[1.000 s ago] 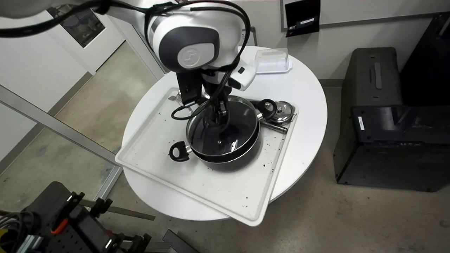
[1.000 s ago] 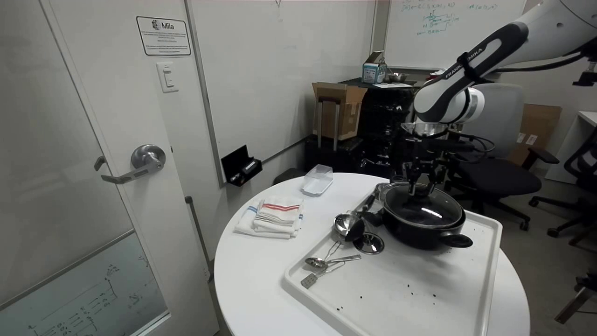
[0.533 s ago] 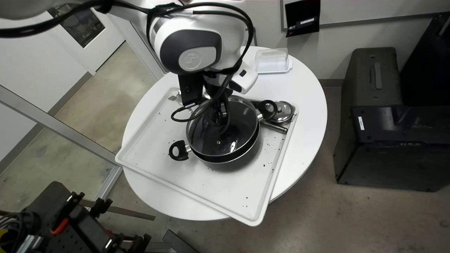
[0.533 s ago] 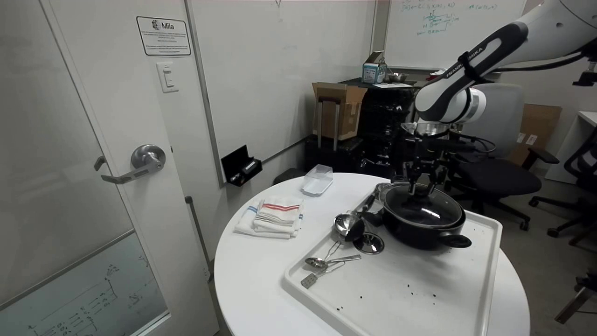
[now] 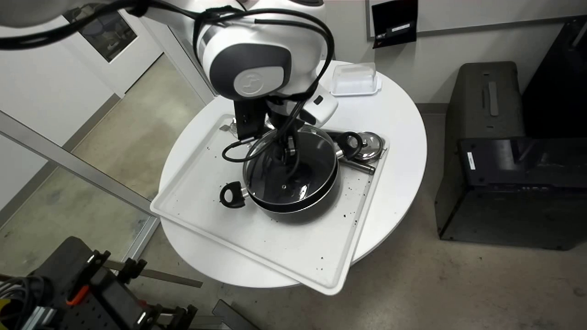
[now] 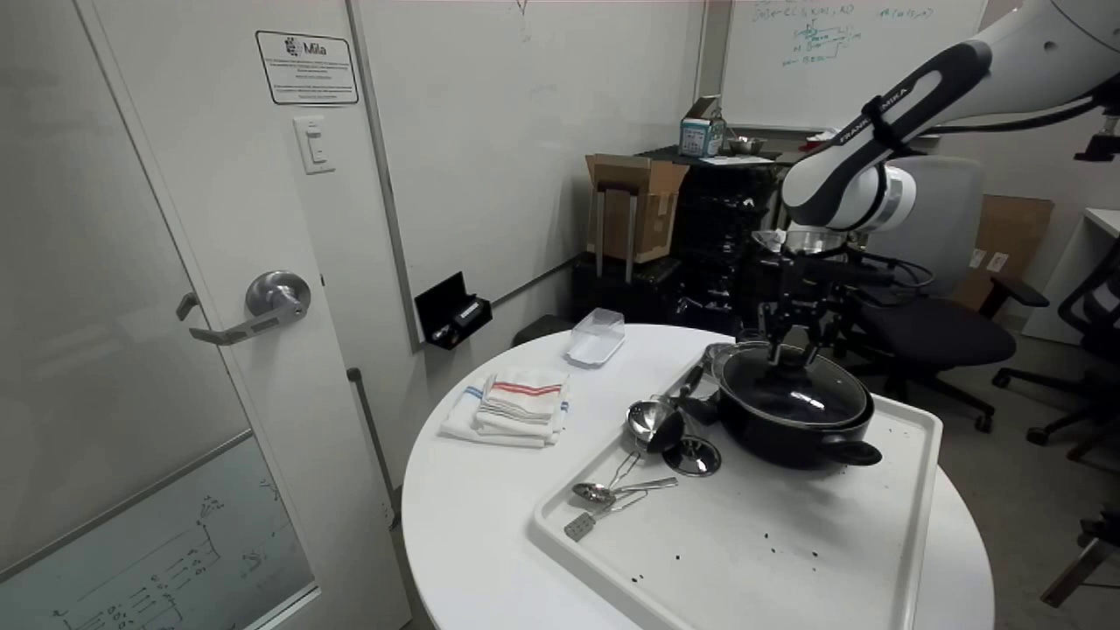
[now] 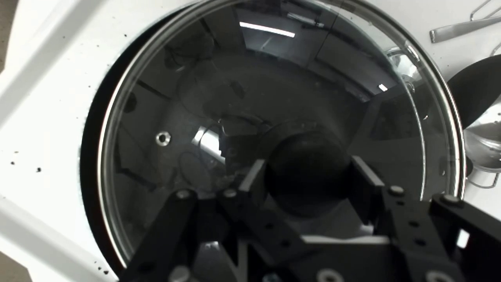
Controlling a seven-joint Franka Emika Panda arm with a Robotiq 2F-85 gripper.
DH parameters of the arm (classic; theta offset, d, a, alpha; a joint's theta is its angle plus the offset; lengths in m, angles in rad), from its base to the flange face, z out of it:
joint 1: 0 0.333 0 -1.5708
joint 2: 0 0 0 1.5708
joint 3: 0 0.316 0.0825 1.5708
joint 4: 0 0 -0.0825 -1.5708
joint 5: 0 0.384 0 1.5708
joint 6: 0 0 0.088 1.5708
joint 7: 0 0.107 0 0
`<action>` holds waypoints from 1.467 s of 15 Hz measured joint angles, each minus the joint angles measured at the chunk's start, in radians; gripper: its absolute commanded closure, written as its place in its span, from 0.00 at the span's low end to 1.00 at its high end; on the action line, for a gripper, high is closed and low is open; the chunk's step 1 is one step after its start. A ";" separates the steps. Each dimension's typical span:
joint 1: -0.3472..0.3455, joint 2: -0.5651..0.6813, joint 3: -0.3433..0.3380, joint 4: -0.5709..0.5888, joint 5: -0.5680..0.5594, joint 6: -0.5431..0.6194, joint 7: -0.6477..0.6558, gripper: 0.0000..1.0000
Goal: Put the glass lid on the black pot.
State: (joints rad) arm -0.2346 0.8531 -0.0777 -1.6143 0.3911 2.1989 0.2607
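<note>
My pincer (image 7: 311,172) grips the black knob (image 7: 309,162) of the round, silver-rimmed clear glass lid (image 7: 254,98), offset over the round black metal pot (image 6: 774,444) toward the steel utensils (image 6: 646,422); I judge it needs nudging away.

Even, greyish light fills both exterior views, with a soft shadow beside the black pot (image 6: 779,443). In the wrist view, bright glare streaks the glass lid (image 7: 266,92), the tray (image 7: 47,125) is nearly washed out, and the dark knob (image 7: 309,168) seems slightly blurred.
</note>
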 measured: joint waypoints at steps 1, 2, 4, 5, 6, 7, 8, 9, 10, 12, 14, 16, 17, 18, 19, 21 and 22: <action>0.000 -0.001 0.000 -0.002 0.000 0.000 0.000 0.73; -0.001 -0.002 0.000 -0.005 0.000 0.000 0.000 0.73; -0.001 -0.006 -0.001 -0.012 0.000 0.001 0.000 0.73; -0.001 -0.009 -0.001 -0.018 0.000 0.002 0.000 0.73; -0.001 -0.013 -0.002 -0.025 0.000 0.005 0.000 0.73; -0.001 -0.017 -0.002 -0.032 0.000 0.007 0.000 0.73; -0.001 -0.020 -0.003 -0.039 0.001 0.010 0.000 0.73; -0.002 -0.023 -0.003 -0.047 0.002 0.015 0.000 0.73; -0.003 -0.027 -0.004 -0.053 0.003 0.018 0.000 0.73; -0.007 -0.031 -0.006 -0.066 0.004 0.024 0.000 0.73; -0.012 -0.032 -0.008 -0.074 0.009 0.031 0.000 0.73; -0.017 -0.035 -0.008 -0.079 0.013 0.032 0.000 0.73; -0.019 -0.035 -0.008 -0.080 0.015 0.032 0.000 0.73; -0.021 -0.035 -0.008 -0.080 0.016 0.032 0.000 0.73; -0.022 -0.035 -0.009 -0.080 0.016 0.032 0.000 0.73; -0.022 -0.036 -0.011 -0.081 0.017 0.034 0.000 0.73; -0.022 -0.037 -0.012 -0.082 0.017 0.036 0.001 0.73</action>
State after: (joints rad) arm -0.2569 0.8165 -0.0901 -1.6964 0.4076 2.2352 0.2617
